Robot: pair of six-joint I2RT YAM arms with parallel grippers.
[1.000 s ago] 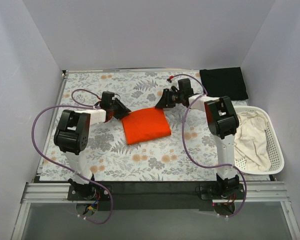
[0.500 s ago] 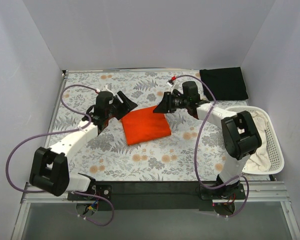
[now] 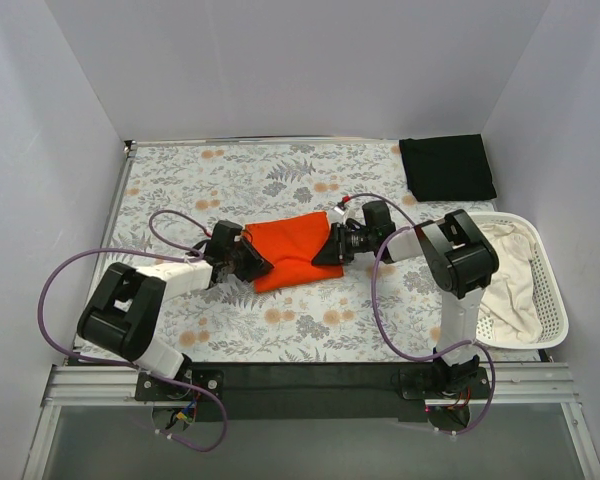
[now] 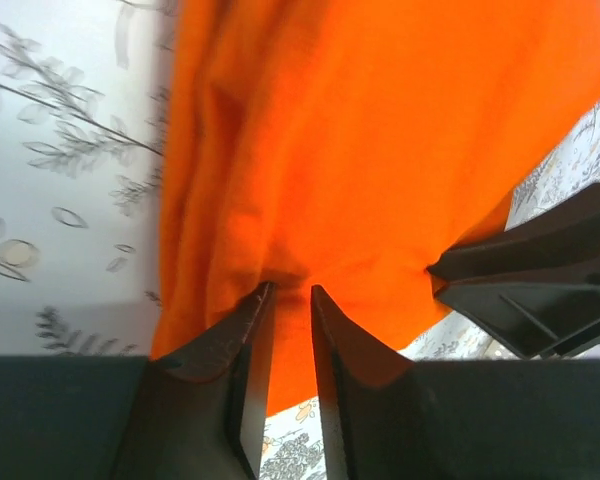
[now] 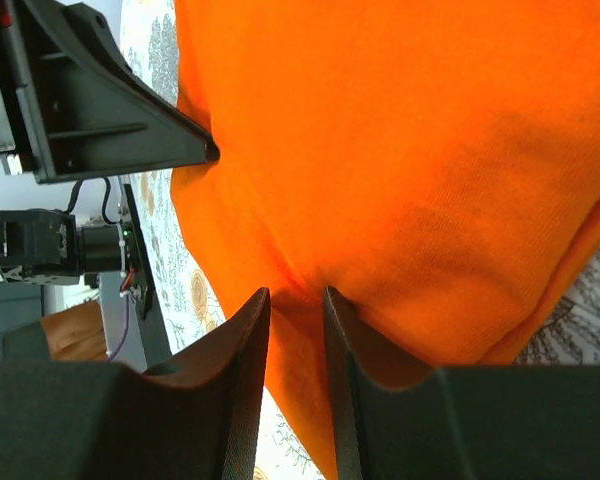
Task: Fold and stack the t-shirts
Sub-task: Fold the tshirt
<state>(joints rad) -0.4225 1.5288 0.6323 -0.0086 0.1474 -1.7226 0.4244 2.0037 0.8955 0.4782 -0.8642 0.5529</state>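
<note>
The orange t-shirt (image 3: 292, 248) lies folded in the middle of the table, slightly bunched between the two arms. My left gripper (image 3: 255, 263) is closing on its left edge; in the left wrist view the narrow jaws (image 4: 290, 290) pinch puckered orange fabric (image 4: 380, 150). At the shirt's right edge my right gripper (image 3: 328, 247) is part open, and the right wrist view shows its tips (image 5: 296, 293) nipping a fold of the orange cloth (image 5: 400, 150). The black t-shirt (image 3: 447, 167) lies folded flat at the back right corner.
A white slatted basket (image 3: 557, 310) at the right edge holds a crumpled white cloth (image 3: 505, 275). The floral tablecloth (image 3: 280, 180) covers the whole table. Grey walls close in the back and both sides. Each wrist view also shows the other arm's fingers (image 4: 540, 290) near the shirt.
Both grippers have come down and nearer the front onto opposite edges of the orange t-shirt. The left jaws closed a little. The shirt now looks about as wide as before, and bunched.
</note>
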